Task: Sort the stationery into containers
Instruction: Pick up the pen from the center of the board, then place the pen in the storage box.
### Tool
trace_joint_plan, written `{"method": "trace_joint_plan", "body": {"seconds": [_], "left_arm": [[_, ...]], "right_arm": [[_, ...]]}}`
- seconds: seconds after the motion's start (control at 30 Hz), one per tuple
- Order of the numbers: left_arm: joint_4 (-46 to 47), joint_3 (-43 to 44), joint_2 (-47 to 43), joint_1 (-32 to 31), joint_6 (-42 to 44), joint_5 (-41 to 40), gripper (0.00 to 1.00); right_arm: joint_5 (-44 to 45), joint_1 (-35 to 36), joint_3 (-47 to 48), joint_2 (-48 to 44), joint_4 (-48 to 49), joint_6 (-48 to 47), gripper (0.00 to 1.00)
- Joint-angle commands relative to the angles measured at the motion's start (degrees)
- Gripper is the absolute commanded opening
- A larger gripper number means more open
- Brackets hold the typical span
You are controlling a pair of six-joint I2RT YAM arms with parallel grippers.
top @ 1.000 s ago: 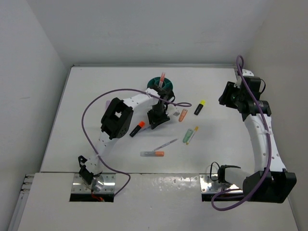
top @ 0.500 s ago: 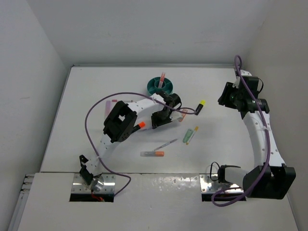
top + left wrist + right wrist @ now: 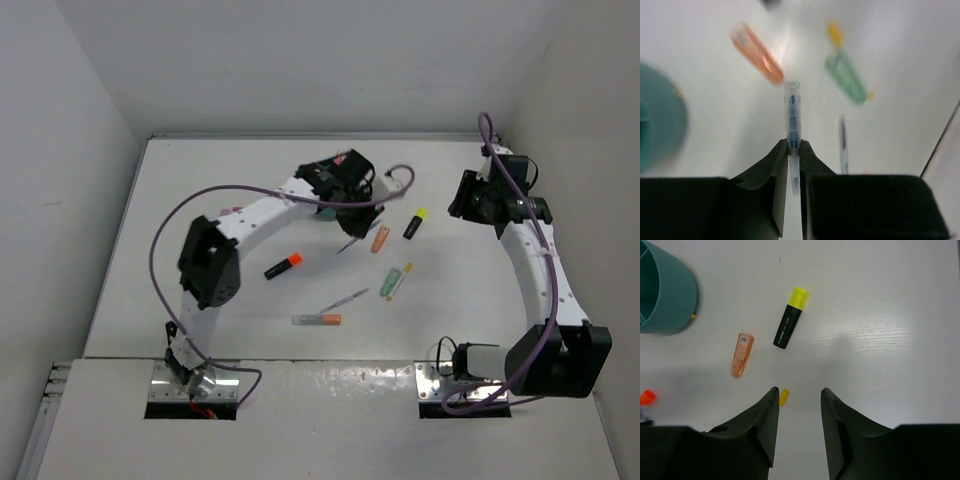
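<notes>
Pens and markers lie scattered over the white desk [image 3: 450, 300] beyond the two arm bases. Nearest the bases rests a thin grey pen with an orange end [image 3: 317, 319], and just past it a slim grey pen [image 3: 346, 299] lies at a slant. Farther in, a stubby black marker with an orange cap [image 3: 284, 266] sits to the left. It is well apart from a pale green highlighter [image 3: 390, 282] on the right, which has a thin yellow-tipped pen [image 3: 404, 276] just beside it. Beyond these lie a translucent orange highlighter [image 3: 742, 355] and, near it, a black marker with a yellow cap [image 3: 790, 320], both flat on the desk and apart from each other. Above the middle of the desk, the left end effector [image 3: 793, 146] is clamped on a slim clear-barrelled pen with a blue core [image 3: 792, 107]. The pen juts straight out between the closed fingers and is lifted off the surface; the ground below it is blurred in the wrist view. A round teal plastic organiser cup with inner dividers [image 3: 662, 295] stands upright near the orange highlighter. The left arm hides most of it in the overhead view. At the far right, the right end effector [image 3: 799, 392] hangs over bare desk with its fingers apart and nothing between them.
</notes>
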Motion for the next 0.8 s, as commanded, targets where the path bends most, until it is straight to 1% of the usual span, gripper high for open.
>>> {"method": "trace_joint_plan", "body": {"seconds": [0.0, 0.03, 0.07, 0.1, 0.13, 0.17, 0.2, 0.27, 0.33, 0.37, 0.4, 0.43, 0.47, 0.53, 0.57, 0.63, 0.77], "left_arm": [[20.0, -3.0, -15.5, 7.2, -9.8, 11.7, 0.0], [25.4, -6.4, -20.2, 9.6, -15.3, 14.1, 0.0], [31.1, -9.9, -22.8, 14.0, -18.0, 17.2, 0.0], [42.7, -17.0, -24.8, 15.9, -20.6, 17.5, 0.0], [48.3, -20.2, -28.3, 17.6, -23.3, 17.3, 0.0], [57.6, -23.0, -29.5, 19.7, -23.2, 16.1, 0.0], [60.3, -25.0, -30.3, 20.4, -22.5, 15.2, 0.0], [64.5, -26.9, -30.4, 22.2, -22.1, 14.2, 0.0], [67.3, -26.9, -28.0, 23.9, -24.4, 16.4, 0.0], [70.1, -26.9, -27.0, 24.2, -25.3, 16.7, 0.0], [71.8, -26.9, -25.1, 24.5, -26.9, 17.1, 0.0], [75.7, -27.0, -24.2, 25.0, -27.7, 18.1, 0.0], [77.6, -27.0, -22.1, 24.9, -30.0, 18.2, 0.0], [79.8, -25.5, -18.8, 25.0, -31.2, 18.2, 0.0], [79.6, -24.5, -17.6, 24.9, -31.7, 18.2, 0.0], [78.7, -22.0, -14.6, 24.8, -31.7, 18.3, 0.0], [77.1, -20.4, -10.9, 24.3, -27.6, 17.1, 0.0]], "right_arm": [[-1.7, 0.8, 3.7, 1.3, 2.5, -1.3, 0.38], [-2.6, 0.9, 4.1, 1.6, 2.6, -1.7, 0.38], [-3.2, 1.1, 4.2, 2.0, 2.8, -2.0, 0.37], [-4.0, 1.4, 4.5, 2.4, 2.9, -2.2, 0.37], [-5.0, 1.5, 4.8, 3.2, 2.8, -3.1, 0.37], [-6.8, 1.8, 5.0, 3.7, 2.7, -3.5, 0.37], [-7.3, 2.3, 5.0, 4.0, 2.7, -4.0, 0.37], [-8.5, 2.9, 5.0, 5.2, 2.2, -4.9, 0.37], [-9.1, 3.5, 5.1, 6.2, 1.9, -5.7, 0.37], [-9.1, 3.9, 5.0, 6.3, 1.7, -5.8, 0.37], [-9.2, 4.0, 4.9, 6.5, 1.7, -6.1, 0.37], [-9.4, 4.1, 4.5, 7.0, 1.8, -6.2, 0.37], [-9.4, 4.1, 4.5, 7.2, 1.9, -6.2, 0.37], [-9.4, 4.1, 4.5, 7.9, 1.7, -6.2, 0.37], [-9.4, 5.7, 4.5, 8.1, 1.5, -6.2, 0.37], [-9.4, 6.1, 4.6, 8.5, 1.5, -6.2, 0.38], [-9.4, 6.4, 4.7, 8.8, 1.8, -6.1, 0.38]]}}
